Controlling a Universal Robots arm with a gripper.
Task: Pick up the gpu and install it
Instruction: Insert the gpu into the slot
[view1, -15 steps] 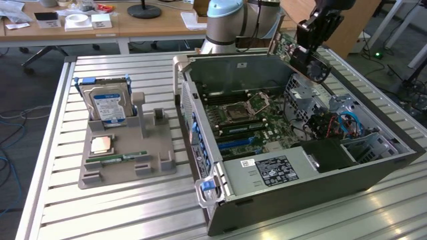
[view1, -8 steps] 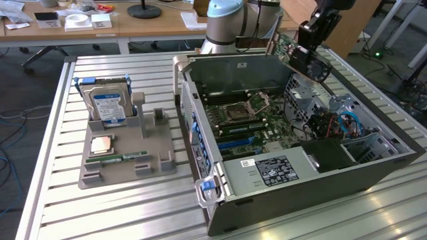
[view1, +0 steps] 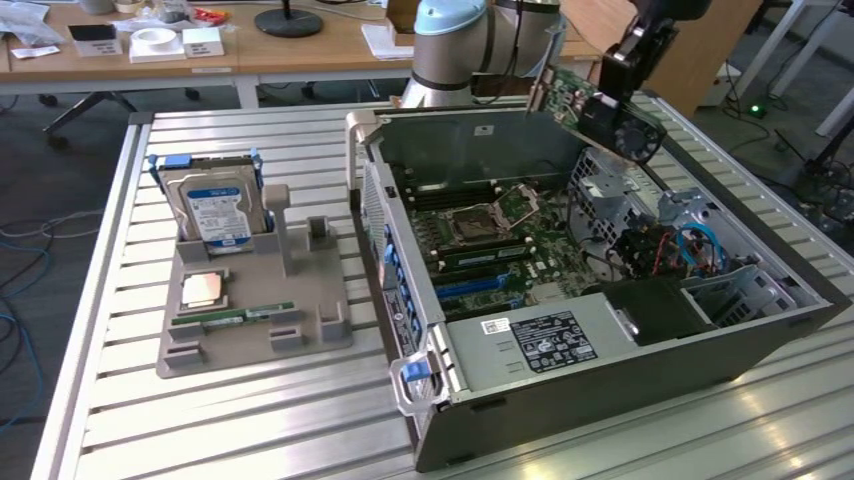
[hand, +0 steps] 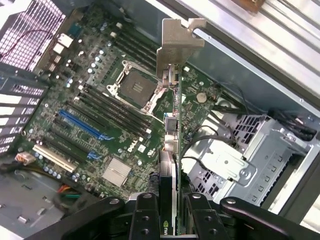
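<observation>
While hand (view1: 627, 60) hangs over open case (view1: 781, 320), check grip: jaws part-closed, clamped on gpu (view1: 603, 112). Card is tilted in air above case's far rim, touching nothing below.

Your job now — hold card square, no twisting, turn its edge along blue slots (hand: 82, 125) on motherboard (hand: 115, 170).

Exterior view gives you height and tilt over case. Wrist view gives card edge-on — silver bracket (hand: 177, 45) leading, edge running across slots' line, cables (hand: 210, 125) just beside.

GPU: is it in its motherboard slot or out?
Out. The gpu hangs tilted above the open case, held in the gripper, clear of the motherboard.
</observation>
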